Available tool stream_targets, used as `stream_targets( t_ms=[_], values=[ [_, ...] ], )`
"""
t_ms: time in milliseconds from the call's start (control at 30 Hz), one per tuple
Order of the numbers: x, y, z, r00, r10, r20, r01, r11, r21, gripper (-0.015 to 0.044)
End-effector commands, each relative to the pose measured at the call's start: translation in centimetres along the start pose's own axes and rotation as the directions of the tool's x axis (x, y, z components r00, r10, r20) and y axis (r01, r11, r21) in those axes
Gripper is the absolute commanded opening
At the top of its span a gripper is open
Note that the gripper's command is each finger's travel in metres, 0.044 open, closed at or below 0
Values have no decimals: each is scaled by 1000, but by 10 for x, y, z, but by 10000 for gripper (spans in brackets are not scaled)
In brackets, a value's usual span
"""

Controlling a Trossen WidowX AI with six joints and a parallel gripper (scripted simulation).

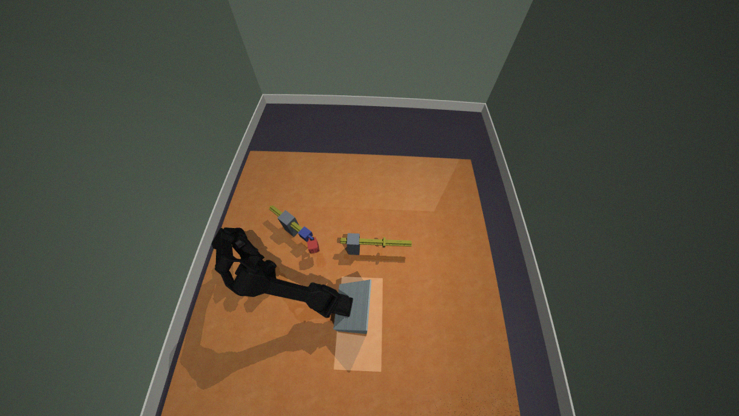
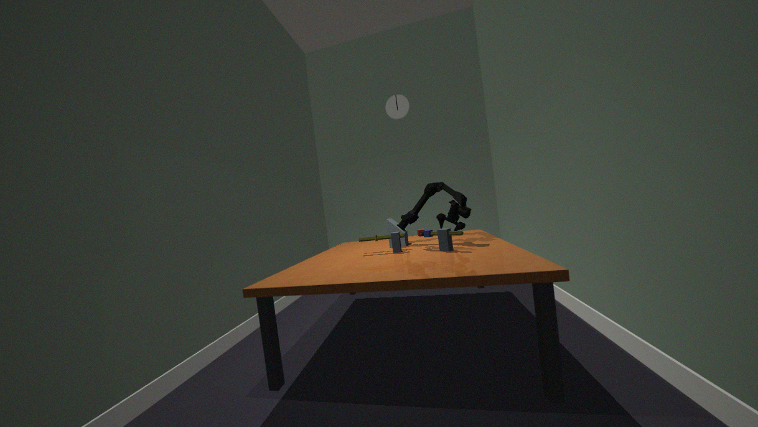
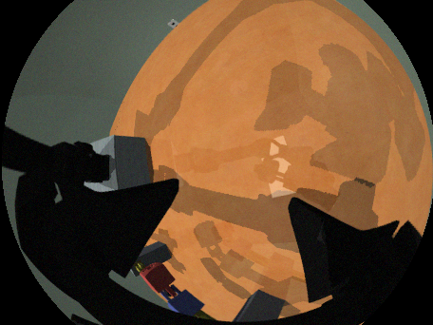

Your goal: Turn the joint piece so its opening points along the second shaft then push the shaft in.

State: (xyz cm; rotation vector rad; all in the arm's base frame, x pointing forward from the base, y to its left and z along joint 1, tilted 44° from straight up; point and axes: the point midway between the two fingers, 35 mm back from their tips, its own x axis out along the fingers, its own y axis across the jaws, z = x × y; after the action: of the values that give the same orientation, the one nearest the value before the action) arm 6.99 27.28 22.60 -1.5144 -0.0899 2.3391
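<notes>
The red joint piece (image 1: 313,245) (image 2: 420,232) (image 3: 158,277) is hinged to a blue part (image 1: 305,233) (image 2: 427,233) (image 3: 186,302) on the end of the first yellow-green shaft (image 1: 275,210), held by a grey block (image 1: 287,222) (image 2: 445,239) (image 3: 260,306). In the top view the red piece points down and slightly right, off the second shaft's line. The second shaft (image 1: 398,243) (image 2: 368,239) runs through its own block (image 1: 353,244) (image 2: 396,242) (image 3: 154,253); its near end is apart from the red piece. My gripper (image 2: 449,228) (image 3: 235,195) is open and empty, above the table, left of the joint in the top view.
The arm's slanted grey-blue base (image 1: 357,315) (image 3: 134,163) stands on the orange table (image 1: 439,310) (image 2: 339,272), nearer than the blocks in the top view. The arm reaches left from it, close to the table's left edge.
</notes>
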Motion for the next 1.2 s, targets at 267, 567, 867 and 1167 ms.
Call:
stream_targets(
  t_ms=[267, 567, 867, 1167],
  values=[
    [-12, 21, -36, 999, -32, -4, 32, 950, 311, 440],
    [-19, 41, -61, 998, -58, -7, 52, 841, 538, 440],
    [-25, 63, -81, 996, -88, -10, 68, 679, 731, 440],
    [-30, 86, -98, 992, -125, -14, 72, 474, 877, 440]
  ],
)
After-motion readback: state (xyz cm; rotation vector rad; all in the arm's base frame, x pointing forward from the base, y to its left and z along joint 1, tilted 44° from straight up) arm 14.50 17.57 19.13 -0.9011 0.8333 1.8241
